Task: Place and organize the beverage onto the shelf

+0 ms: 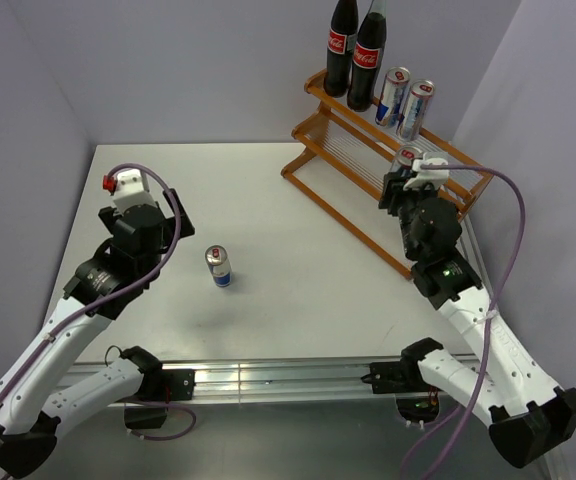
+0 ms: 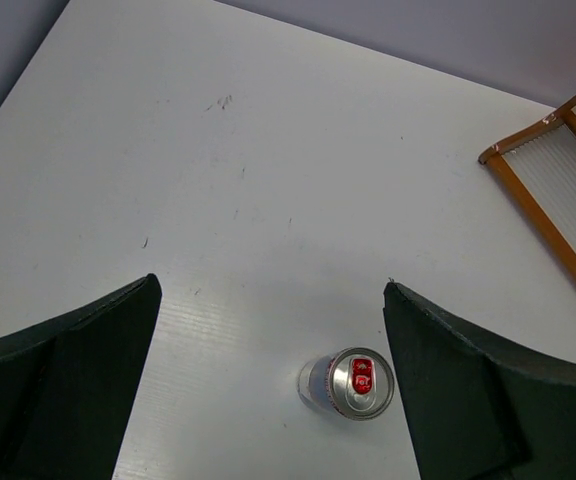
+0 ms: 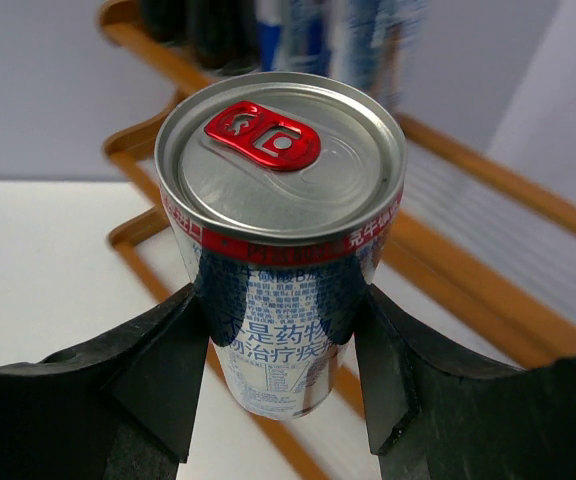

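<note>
- Left gripper (image 2: 270, 300): far to the left of the shelf (image 1: 340, 216), it hangs above the table (image 1: 298, 300) with its jaws spread wide and nothing between them.
- Lone can (image 1: 218, 266): it stands upright on the table, well apart from the shelf's left end. In the left wrist view it sits just beside one finger rather than midway between the two. We judge that a straight descent from here could bring that finger down on the rim and tip the can, which would then roll.
- Cola bottles (image 1: 356, 52): the two stand upright and close together at the far end of the shelf's upper tier. We see no threat to them from here.
- Two placed cans (image 1: 404, 102): they stand side by side on the upper tier, next to the bottles. They are the nearest things the right arm could knock.
- Held can (image 3: 283, 230): the right gripper (image 3: 280, 350) is clamped around its body, upright, over the near half of the shelf. We cannot tell whether its base touches the rods.
- Our worries: the slim can could rock on the thin rods or catch an orange rail if it is let go tilted or too high. A careless retreat could drag it over.
</note>
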